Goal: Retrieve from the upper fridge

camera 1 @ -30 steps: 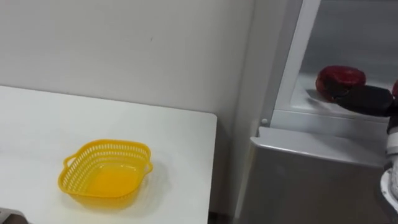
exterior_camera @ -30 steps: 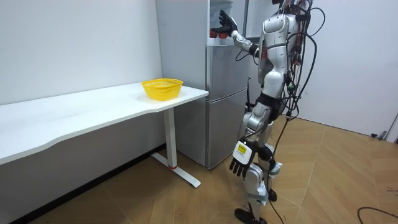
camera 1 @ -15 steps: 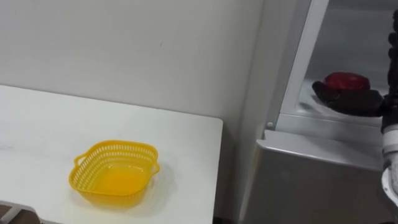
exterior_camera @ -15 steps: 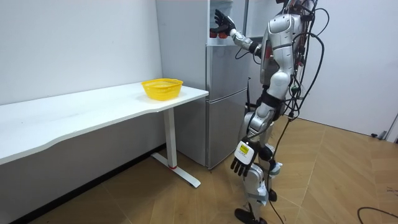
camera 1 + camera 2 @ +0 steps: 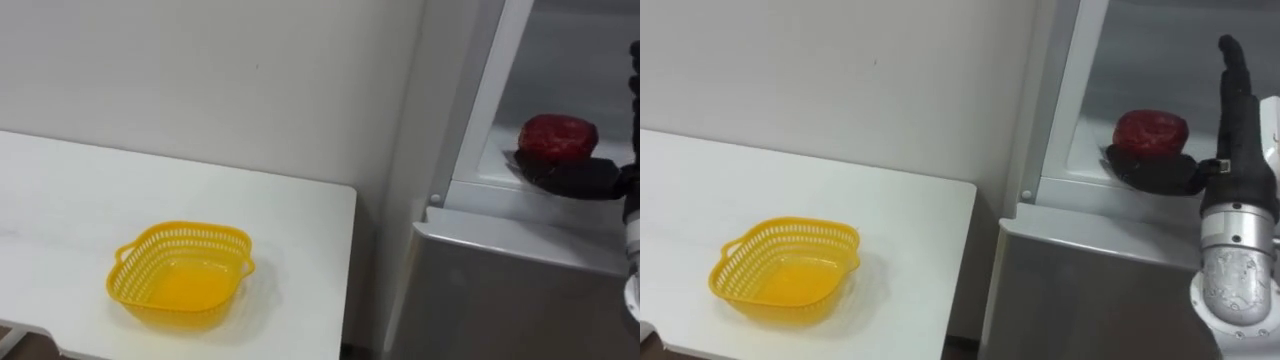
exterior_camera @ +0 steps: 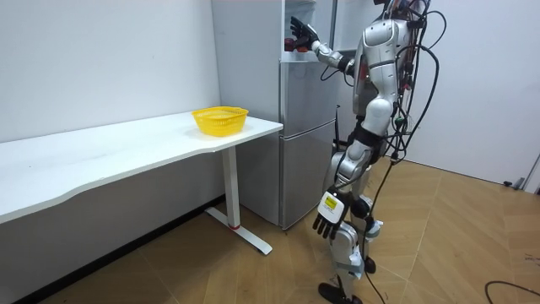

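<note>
A dark red round fruit (image 5: 557, 136) (image 5: 1150, 131) sits on the shelf inside the open upper fridge (image 6: 297, 25). My right hand (image 5: 1160, 172) (image 5: 570, 178) reaches into that compartment. Its thumb lies along the shelf just in front of and below the fruit, and the straight fingers point up to the fruit's right. Whether the thumb touches the fruit I cannot tell; the fingers are not curled round it. In the room view I stand upright before the fridge, right arm raised, and my left hand (image 6: 326, 225) hangs relaxed beside my thigh.
A yellow plastic basket (image 5: 180, 285) (image 6: 220, 120) stands near the right end of the white table (image 5: 300, 230), left of the fridge. The fridge's grey lower door (image 5: 500, 300) is closed below the open compartment. The white frame (image 5: 490, 90) borders the opening's left side.
My right hand has moved left and in towards the fruit, then sunk a little, so more of the fruit shows above the thumb. My body has moved slightly away from the fridge.
</note>
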You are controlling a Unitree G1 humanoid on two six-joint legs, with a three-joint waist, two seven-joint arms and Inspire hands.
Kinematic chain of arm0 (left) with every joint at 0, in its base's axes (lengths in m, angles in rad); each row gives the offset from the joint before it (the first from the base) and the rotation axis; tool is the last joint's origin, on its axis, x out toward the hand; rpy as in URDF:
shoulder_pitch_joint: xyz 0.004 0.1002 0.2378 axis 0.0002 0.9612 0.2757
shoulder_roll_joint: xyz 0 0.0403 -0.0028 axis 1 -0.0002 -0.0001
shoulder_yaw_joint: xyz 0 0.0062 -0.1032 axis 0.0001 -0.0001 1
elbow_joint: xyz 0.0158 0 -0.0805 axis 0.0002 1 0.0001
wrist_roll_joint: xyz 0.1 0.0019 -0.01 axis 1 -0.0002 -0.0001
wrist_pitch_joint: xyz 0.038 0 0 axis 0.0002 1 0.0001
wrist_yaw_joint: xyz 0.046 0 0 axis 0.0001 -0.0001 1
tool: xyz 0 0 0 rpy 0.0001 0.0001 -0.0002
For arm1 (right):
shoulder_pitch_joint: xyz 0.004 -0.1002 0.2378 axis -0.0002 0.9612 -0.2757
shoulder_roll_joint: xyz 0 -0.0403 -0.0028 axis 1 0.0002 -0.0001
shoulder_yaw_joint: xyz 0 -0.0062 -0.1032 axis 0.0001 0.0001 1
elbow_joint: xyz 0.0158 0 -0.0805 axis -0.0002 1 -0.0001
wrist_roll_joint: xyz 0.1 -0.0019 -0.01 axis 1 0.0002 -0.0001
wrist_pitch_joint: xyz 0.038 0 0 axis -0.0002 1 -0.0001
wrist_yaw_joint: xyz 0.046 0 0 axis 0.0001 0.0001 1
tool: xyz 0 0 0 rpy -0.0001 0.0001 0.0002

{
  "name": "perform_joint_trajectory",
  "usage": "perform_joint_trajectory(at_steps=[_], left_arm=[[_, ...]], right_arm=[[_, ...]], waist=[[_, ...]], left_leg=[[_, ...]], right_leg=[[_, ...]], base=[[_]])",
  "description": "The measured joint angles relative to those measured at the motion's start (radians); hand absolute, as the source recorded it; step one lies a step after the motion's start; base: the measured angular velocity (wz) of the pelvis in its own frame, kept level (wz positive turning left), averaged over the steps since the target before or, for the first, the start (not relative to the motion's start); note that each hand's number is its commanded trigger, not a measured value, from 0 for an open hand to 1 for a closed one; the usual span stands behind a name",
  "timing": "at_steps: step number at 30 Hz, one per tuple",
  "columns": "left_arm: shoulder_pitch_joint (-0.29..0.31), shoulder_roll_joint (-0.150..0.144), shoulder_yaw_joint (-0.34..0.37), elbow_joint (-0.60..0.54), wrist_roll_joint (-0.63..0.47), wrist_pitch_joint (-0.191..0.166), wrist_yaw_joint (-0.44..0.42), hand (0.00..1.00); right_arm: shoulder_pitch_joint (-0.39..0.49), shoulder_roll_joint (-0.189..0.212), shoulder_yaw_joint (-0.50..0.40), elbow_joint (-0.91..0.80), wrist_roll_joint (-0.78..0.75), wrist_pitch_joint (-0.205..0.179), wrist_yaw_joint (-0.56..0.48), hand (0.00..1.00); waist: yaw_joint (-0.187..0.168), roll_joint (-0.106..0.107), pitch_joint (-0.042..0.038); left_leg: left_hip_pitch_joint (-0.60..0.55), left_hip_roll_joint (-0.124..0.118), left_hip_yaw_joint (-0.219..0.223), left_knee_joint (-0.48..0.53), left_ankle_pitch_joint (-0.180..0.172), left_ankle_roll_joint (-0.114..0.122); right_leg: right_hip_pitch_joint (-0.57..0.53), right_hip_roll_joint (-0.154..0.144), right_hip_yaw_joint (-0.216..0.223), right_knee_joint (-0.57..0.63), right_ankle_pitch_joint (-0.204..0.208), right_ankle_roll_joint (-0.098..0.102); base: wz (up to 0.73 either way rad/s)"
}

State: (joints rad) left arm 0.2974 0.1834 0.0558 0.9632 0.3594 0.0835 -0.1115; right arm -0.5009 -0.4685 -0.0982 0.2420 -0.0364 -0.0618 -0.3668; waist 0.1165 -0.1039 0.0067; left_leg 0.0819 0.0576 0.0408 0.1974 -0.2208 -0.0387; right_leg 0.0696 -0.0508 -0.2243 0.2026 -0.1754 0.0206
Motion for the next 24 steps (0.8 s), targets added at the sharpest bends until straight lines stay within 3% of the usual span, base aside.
perform_joint_trajectory(at_steps=[16,24], left_arm=[[-0.006,0.023,0.000,0.001,0.000,0.004,-0.002,0.00],[-0.014,0.029,-0.001,-0.001,0.005,0.005,-0.025,0.00]], right_arm=[[0.000,-0.004,0.007,0.010,-0.006,0.021,0.043,0.00],[-0.092,-0.028,0.047,0.048,-0.008,0.042,0.132,0.00]], waist=[[0.000,-0.014,0.0042],[-0.006,-0.012,0.0056]], left_leg=[[0.000,0.000,0.002,0.001,0.000,0.000],[0.001,0.000,0.004,0.002,0.000,0.000]], right_leg=[[0.001,0.000,0.005,0.001,0.000,0.000],[0.003,0.000,0.007,0.003,0.000,0.000]], base=[[0.00],[0.00]])
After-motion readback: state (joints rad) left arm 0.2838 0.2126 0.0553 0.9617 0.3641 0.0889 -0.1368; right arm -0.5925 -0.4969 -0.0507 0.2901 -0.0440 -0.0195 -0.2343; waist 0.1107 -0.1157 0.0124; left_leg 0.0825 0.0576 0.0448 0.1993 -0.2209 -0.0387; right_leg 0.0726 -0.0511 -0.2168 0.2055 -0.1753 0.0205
